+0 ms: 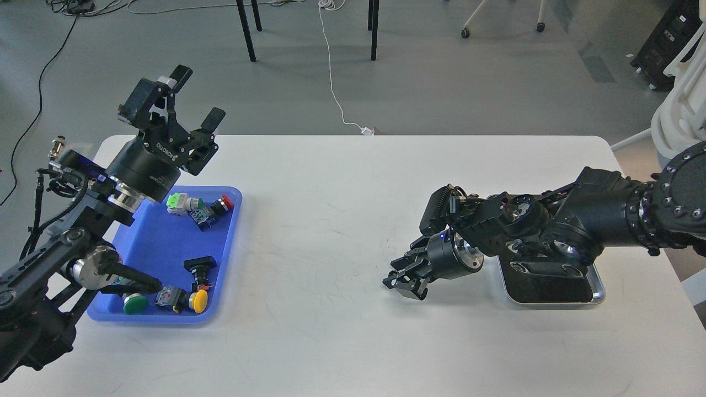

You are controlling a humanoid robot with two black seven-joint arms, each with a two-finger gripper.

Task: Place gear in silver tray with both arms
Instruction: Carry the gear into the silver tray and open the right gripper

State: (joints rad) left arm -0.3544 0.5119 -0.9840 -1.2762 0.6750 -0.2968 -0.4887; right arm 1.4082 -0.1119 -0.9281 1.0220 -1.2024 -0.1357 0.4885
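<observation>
My right gripper [401,280] is low over the table, left of the silver tray [599,295]. Its fingers are drawn together around the small dark gear, which is almost hidden between them. The right forearm covers the tray's far part; the dark floor of its near part shows and holds nothing. My left gripper [177,102] is open and empty, raised above the far left corner of the blue tray [231,231].
The blue plastic tray at the left holds several push-button switches with green, red and yellow caps [197,299]. Bare white table lies between the two trays. Chair legs and cables are on the floor beyond the table's far edge.
</observation>
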